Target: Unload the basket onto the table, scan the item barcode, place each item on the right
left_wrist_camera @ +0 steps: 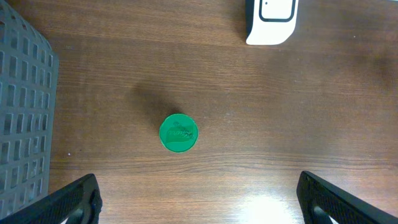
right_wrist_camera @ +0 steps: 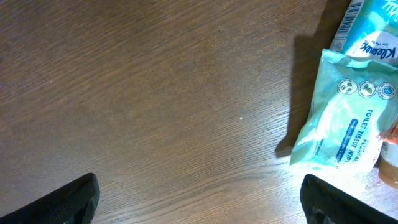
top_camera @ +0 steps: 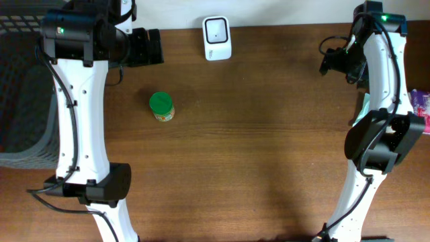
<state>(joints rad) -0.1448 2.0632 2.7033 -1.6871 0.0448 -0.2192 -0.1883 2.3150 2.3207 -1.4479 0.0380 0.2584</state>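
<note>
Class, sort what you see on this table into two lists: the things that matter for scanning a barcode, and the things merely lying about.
Belongs to the job:
- white scanner
- green-lidded jar, probably the item to scan

Just lying about, as far as the pictures show:
- grey basket
- wipes pack
- Kleenex pack

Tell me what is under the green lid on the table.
Under the green lid the overhead view shows a sliver of a yellowish jar, standing on the table. Its contents and any barcode are hidden.
</note>
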